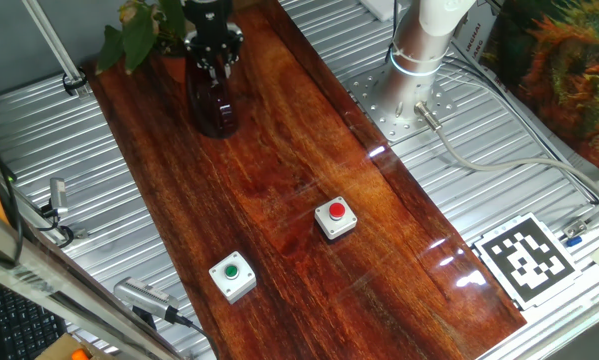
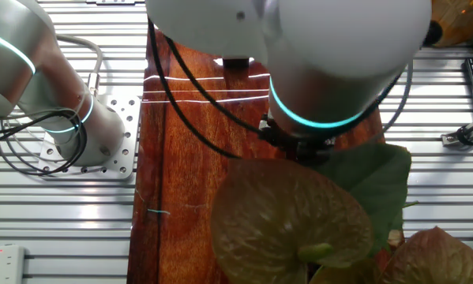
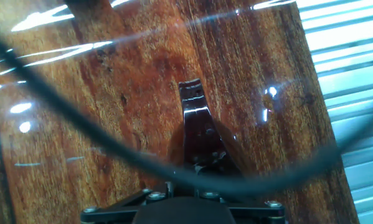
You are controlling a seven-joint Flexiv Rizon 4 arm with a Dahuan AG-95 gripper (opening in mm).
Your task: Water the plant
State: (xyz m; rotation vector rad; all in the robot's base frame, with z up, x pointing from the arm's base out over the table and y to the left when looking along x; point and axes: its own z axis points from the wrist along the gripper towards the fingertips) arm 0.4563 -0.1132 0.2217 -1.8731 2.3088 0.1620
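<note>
The plant [image 1: 129, 30] stands at the far left end of the wooden board [image 1: 299, 200]. My gripper [image 1: 212, 62] grips the dark red vessel [image 1: 211, 100], upright just beside it. Pouring, I judge, remains undone.

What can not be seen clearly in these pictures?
- The plant: its pot is hidden in one fixed view, behind the leaves and the dark red vessel.
- The gripper: its fingertips are hidden in the other fixed view by the arm.
- Water level in the vessel: not readable in any view.
</note>
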